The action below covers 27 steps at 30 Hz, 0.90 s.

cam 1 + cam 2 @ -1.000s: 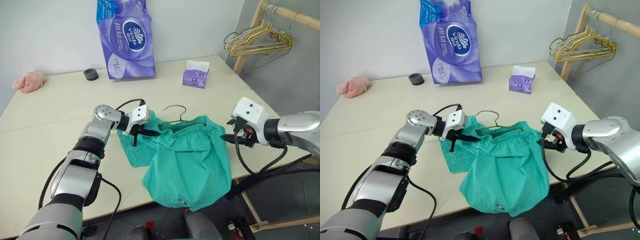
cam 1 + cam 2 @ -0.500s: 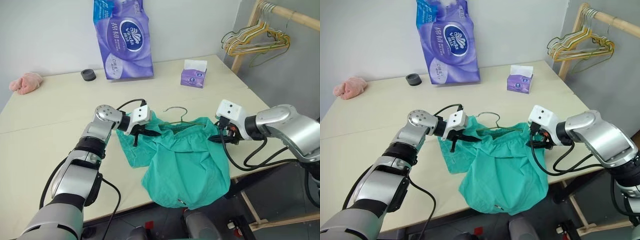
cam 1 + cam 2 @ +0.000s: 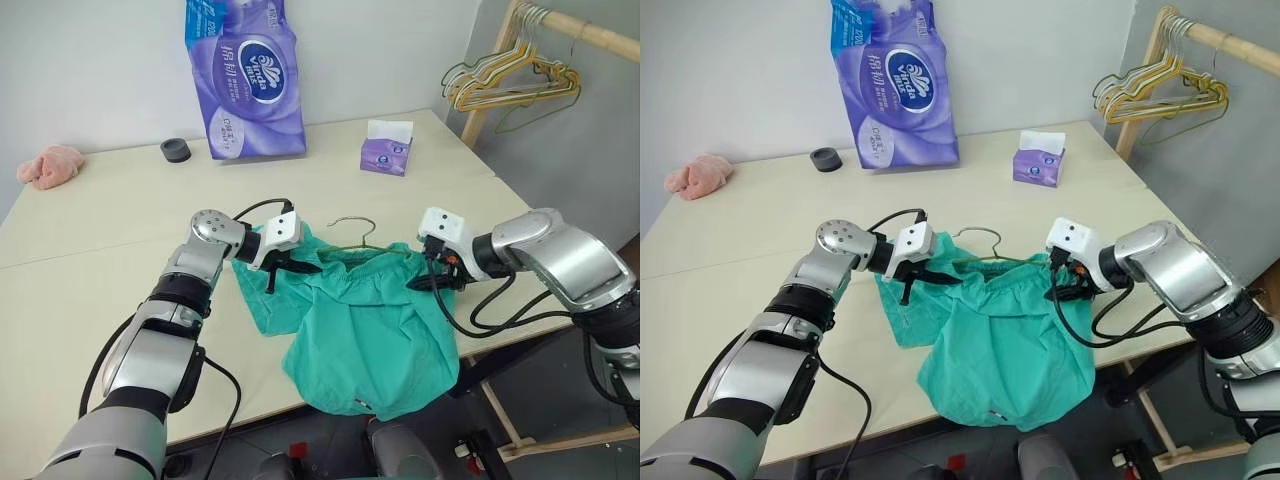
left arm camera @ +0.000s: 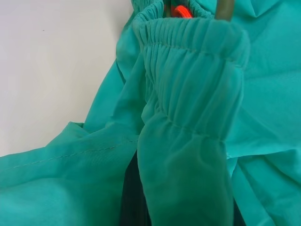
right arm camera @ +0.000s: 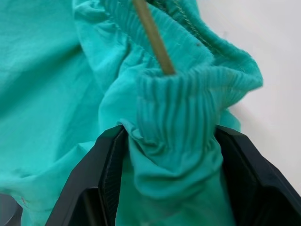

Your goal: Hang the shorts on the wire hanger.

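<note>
**Item count, per kind**

One pair of shorts [image 3: 375, 325], between both claws. One wire hanger [image 3: 352, 232], hook just behind the shorts' waistband, between the claws. Two grippers: left gripper [image 3: 300, 266], right gripper [image 3: 425, 282]. One purple tissue pack [image 3: 243, 80], upright, well beyond the left claw. One small tissue box [image 3: 387, 148], beyond the right claw. One black round cap [image 3: 175, 150]. One pink cloth [image 3: 47, 165]. One bunch of yellow-gold hangers [image 3: 510, 88], number within not countable.

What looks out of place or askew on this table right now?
The shorts reach to the table's front edge, bunched unevenly around the wire hanger. A pink cloth lies crumpled at the far corner.
</note>
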Each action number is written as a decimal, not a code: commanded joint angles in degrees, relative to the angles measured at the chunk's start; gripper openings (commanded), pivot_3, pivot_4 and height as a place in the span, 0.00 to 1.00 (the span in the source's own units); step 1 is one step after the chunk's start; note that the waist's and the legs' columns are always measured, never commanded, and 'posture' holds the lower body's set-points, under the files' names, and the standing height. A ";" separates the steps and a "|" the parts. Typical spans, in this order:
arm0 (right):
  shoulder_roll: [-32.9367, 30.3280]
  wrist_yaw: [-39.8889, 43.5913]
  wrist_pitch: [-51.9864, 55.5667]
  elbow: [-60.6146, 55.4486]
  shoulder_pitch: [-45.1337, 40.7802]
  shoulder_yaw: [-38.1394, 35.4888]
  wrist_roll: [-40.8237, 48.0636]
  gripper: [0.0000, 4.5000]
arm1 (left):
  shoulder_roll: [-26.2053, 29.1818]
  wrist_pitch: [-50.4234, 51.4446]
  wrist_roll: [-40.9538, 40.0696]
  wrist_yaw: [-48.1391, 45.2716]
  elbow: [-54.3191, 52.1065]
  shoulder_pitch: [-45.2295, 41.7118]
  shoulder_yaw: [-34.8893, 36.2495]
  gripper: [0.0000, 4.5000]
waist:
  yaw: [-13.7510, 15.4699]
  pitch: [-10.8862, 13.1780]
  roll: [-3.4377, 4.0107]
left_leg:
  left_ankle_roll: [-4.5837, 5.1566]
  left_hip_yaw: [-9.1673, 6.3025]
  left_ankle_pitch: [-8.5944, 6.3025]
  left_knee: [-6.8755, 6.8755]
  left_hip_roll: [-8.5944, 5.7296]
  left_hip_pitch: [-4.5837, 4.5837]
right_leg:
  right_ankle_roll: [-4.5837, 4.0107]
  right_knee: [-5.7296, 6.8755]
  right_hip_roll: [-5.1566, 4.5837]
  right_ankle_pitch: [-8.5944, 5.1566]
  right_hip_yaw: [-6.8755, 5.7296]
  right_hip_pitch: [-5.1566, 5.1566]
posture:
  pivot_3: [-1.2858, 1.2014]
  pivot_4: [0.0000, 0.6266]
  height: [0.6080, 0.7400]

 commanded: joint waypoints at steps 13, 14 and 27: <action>-2.89 -5.87 20.86 -17.62 2.75 -16.74 9.94 0.99 | 0.13 -0.72 -0.90 0.25 -2.34 -0.49 0.95 0.00 | -0.31 -0.01 0.02 | 0.00 0.00 0.00 -0.01 0.01 0.00 | 0.01 0.01 0.00 -0.01 0.01 0.00 | 0.39 0.10 1.00; -1.83 -7.50 21.77 -17.97 2.79 -16.71 9.74 0.99 | -0.01 -0.76 -0.87 0.29 -2.24 -0.56 0.90 0.00 | -0.42 -0.01 0.02 | 0.00 0.00 0.00 -0.01 0.01 0.00 | 0.01 0.01 0.00 -0.01 0.01 0.00 | 0.39 0.10 1.00; 1.21 -14.64 17.56 -11.48 4.38 -9.73 6.12 0.99 | -1.34 -1.73 -0.38 0.51 -0.36 -1.91 0.88 0.00 | -1.59 -0.03 0.05 | 0.01 -0.01 0.00 -0.03 0.00 -0.02 | 0.01 0.00 -0.02 -0.01 -0.01 0.00 | 0.38 0.09 1.00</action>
